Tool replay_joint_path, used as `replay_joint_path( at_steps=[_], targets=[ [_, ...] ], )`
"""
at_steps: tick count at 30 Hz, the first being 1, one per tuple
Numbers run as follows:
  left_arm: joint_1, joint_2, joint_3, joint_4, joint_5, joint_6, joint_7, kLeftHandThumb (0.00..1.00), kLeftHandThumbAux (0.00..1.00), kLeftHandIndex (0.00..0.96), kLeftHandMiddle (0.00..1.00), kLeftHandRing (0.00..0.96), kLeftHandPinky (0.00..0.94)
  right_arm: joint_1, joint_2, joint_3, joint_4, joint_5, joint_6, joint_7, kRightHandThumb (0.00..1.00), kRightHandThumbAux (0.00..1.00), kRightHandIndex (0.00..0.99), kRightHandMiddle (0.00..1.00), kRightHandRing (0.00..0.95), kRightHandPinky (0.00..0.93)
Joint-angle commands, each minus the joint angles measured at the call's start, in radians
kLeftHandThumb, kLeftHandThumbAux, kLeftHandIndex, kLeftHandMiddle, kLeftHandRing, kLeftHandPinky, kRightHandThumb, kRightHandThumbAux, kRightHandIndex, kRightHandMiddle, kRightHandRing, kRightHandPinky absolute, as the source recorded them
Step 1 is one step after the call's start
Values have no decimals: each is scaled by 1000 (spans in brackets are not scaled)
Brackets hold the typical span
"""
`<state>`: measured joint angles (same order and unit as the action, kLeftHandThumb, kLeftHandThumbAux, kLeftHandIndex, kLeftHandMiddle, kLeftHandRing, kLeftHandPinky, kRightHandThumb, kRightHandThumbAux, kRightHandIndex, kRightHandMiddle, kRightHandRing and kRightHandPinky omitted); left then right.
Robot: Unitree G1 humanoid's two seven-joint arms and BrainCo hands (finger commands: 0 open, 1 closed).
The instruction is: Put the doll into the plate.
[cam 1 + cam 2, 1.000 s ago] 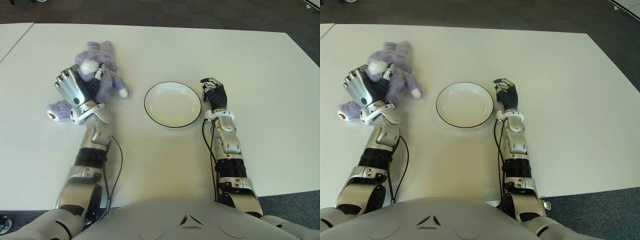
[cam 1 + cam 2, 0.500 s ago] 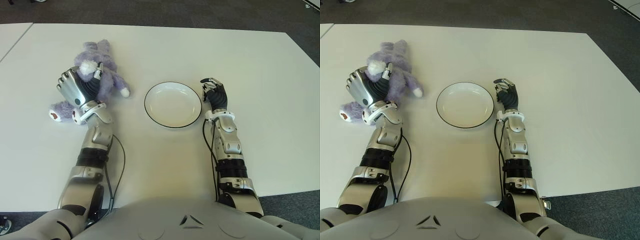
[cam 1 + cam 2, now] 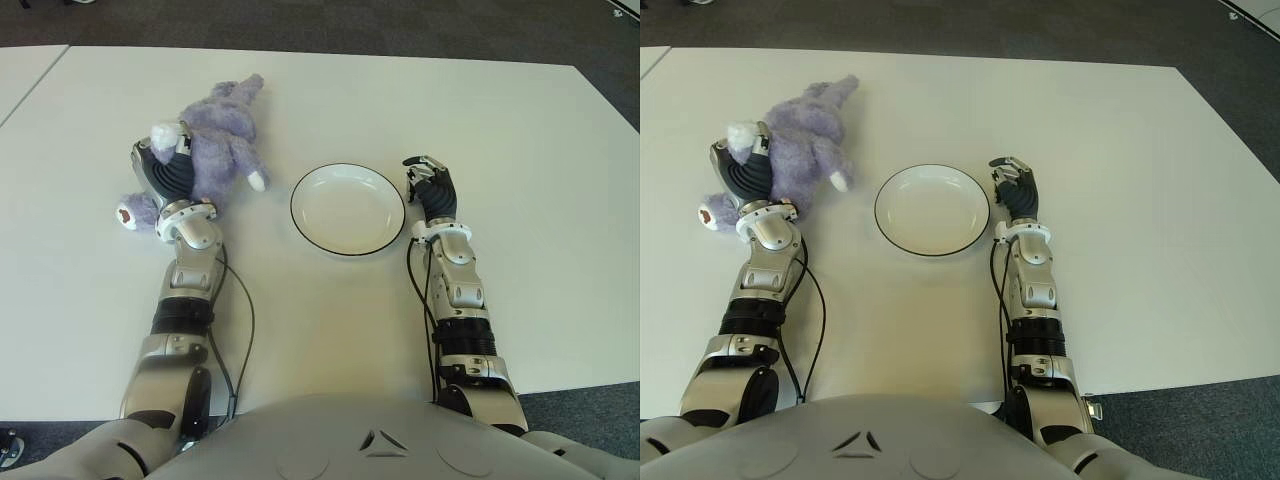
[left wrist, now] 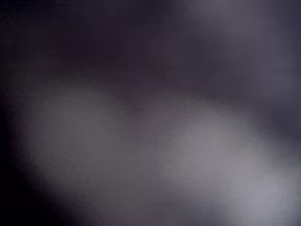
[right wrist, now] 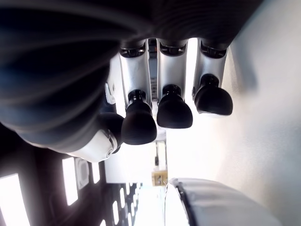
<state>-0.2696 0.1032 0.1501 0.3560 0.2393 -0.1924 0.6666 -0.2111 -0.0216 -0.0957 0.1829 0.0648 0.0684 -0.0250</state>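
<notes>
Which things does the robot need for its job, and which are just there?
Needed: the purple doll, gripped by the left hand; the empty white plate, where it goes.
Just there: the white table; the right hand, beside the plate's right edge, holding nothing.

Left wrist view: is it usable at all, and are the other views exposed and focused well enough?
Left wrist view: blurred grey-purple smear, nothing readable. Right wrist view: fingertips sharp, table behind blown out white. Eye views: even light, doll, plate and both hands in focus.
</notes>
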Motion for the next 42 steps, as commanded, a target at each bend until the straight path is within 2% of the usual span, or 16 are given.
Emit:
replay_joint_path(
  at_steps=[1, 9, 13, 18, 21, 25, 29, 35, 42],
  targets=[
    [14, -63, 29, 55, -100, -46, -52, 404, 587, 841, 887, 896, 902, 78, 18, 0, 67, 12, 75, 0, 699, 722, 440, 822, 810, 806],
    [-29, -98, 79, 97, -220, -178, -122, 486, 654, 814, 888, 903, 906, 79, 17, 2, 69, 7, 73, -1, 699, 722, 440, 822, 810, 806],
    [-54, -134, 106, 99, -344, -267, -220, 476, 700, 816, 897, 911, 911, 77, 18, 3, 75, 5, 69, -2, 699, 722, 440, 824, 812, 811],
    [-80, -159, 135, 61, -490, -263, -340, 461, 744, 829, 905, 921, 914, 78, 19, 4, 74, 6, 72, -2, 699, 722, 440, 823, 810, 806],
    [-93, -168, 141, 18, -529, -242, -366, 456, 761, 841, 911, 926, 916, 78, 19, 4, 75, 5, 71, -3, 698, 722, 440, 820, 807, 801],
    [-101, -179, 143, -22, -525, -226, -363, 452, 772, 849, 915, 929, 916, 78, 19, 3, 75, 6, 72, -3, 698, 722, 440, 819, 805, 799],
    [-115, -187, 138, -39, -501, -240, -363, 453, 780, 855, 919, 931, 915, 76, 20, 1, 78, 10, 76, -1, 699, 722, 440, 819, 804, 802],
    [-155, -187, 125, -27, -443, -285, -359, 469, 782, 857, 920, 931, 914, 72, 23, -2, 85, 15, 73, 3, 699, 722, 440, 818, 804, 801],
    [-233, -144, 107, 32, -314, -371, -347, 487, 778, 851, 915, 926, 908, 71, 29, -4, 87, 20, 67, 4, 700, 722, 440, 814, 797, 790]
  ],
)
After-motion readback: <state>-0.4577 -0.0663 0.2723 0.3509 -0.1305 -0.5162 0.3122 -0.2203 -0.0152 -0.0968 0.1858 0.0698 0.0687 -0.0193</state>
